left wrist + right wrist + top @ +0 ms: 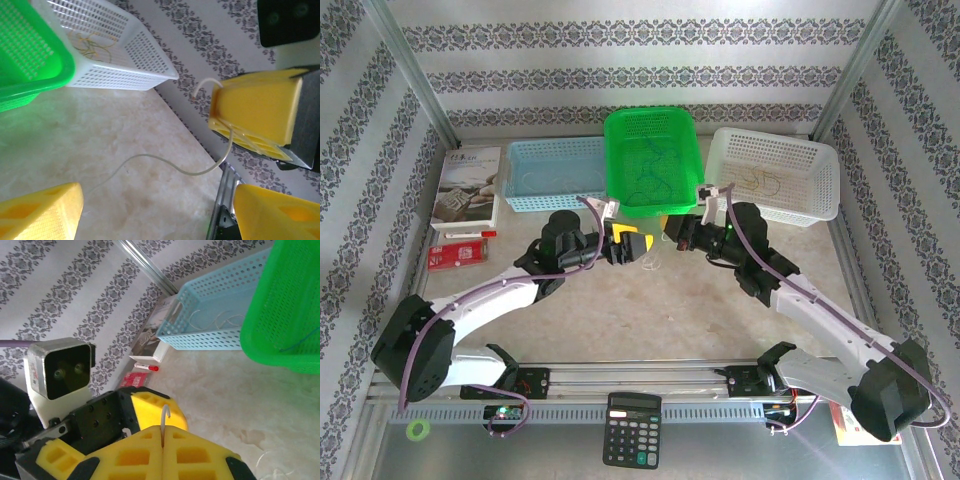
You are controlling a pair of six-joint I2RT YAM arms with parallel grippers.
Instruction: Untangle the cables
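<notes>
A pale white cable (165, 160) hangs from my right gripper (163, 440), which is shut on it; the short end (165, 412) sticks up out of the closed yellow pads. The strand curves down onto the table. My left gripper (160, 215) faces the right one (255, 110) at close range, its yellow fingers (42, 212) wide apart and open, the strand lying in the space beyond them. From above, both grippers (630, 245) (672, 232) meet mid-table in front of the green basket. Thin yellow-tan cables (92, 45) lie in the white basket.
Three baskets stand in a row at the back: blue (552, 172), green (653, 160), white (775, 175). A booklet (467, 185), a marker (465, 232) and a red packet (458, 255) lie at the left. A calculator (632, 430) sits at the near edge.
</notes>
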